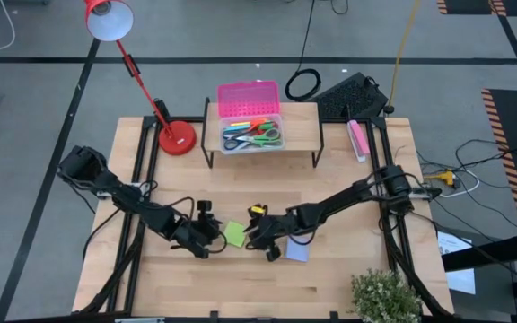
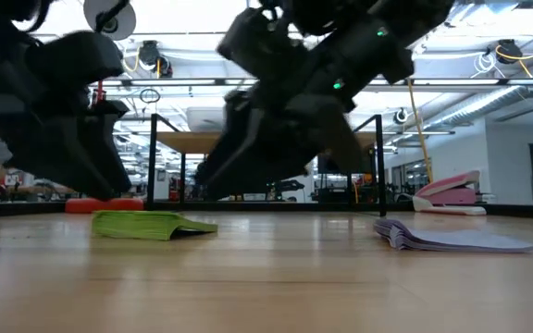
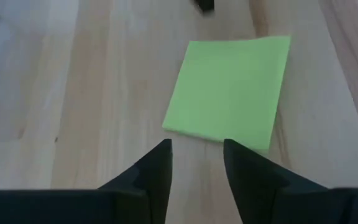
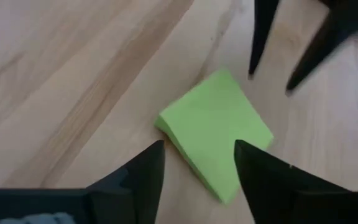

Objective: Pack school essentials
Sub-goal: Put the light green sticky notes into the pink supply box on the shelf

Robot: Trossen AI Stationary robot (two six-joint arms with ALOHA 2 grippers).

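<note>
A flat green square sticky-note pad (image 1: 234, 234) is lying on the light wooden bench (image 1: 330, 278), a little toward its near edge and close to the middle between the side edges. The left gripper (image 3: 196, 155) is hovering just beside the pad, its two dark fingers (image 3: 157, 171) parted by a narrow gap and holding nothing, the tips pointing at the pad's nearest edge without touching it. The right gripper (image 4: 197, 165) is facing the same pad from the opposite side, its fingers spread somewhat wider, also empty; the tips are sitting over the pad's edge, and contact cannot be told. A lavender sticky-note pad (image 1: 297, 250) is lying just beyond the right gripper, its sheets slightly fanned in the low view.

Toward the far edge, a clear plastic box with an open pink lid (image 1: 250, 117) is sitting on a low black-legged wooden shelf (image 1: 299, 121), holding scissors with red, green and blue handles (image 1: 254, 136) and several coloured pens that are too small to separate.
</note>
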